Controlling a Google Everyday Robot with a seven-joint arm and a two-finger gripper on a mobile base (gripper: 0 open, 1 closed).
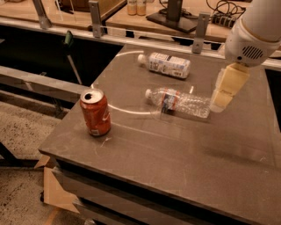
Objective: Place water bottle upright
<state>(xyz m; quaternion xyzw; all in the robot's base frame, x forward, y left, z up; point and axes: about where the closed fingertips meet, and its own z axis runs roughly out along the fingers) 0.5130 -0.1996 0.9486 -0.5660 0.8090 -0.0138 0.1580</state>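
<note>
Water bottle lies on its side near the middle of the counter, white cap pointing left and base pointing right, so the task is not yet done. It has to be lifted and turned onto its base.

At the left, an orange-red soda can stands upright near the front-left corner, well apart from the bottle. It looks like a bystander rather than part of the job. Further back and toward the centre, a second bottle with a wide white label also lies flat, its cap to the left; it sits apart from the water bottle and should not be mistaken for it.

At the right, the gripper hangs from the white arm, pointing down, just beside the base end of the water bottle and well above the counter. That position suggests an approach to grasp the bottle from its base end. Whether the jaws are open or closed I cannot tell, and I cannot tell whether they touch the bottle.

The counter is a dark grey slab, smooth and slightly glossy, with a pale curved mark running past the can and under the water bottle. Such a surface probably lets a ribbed bottle roll if nudged. Behind it run a metal rail with posts and a wooden bench holding cables; a speckled floor shows at the left.
</note>
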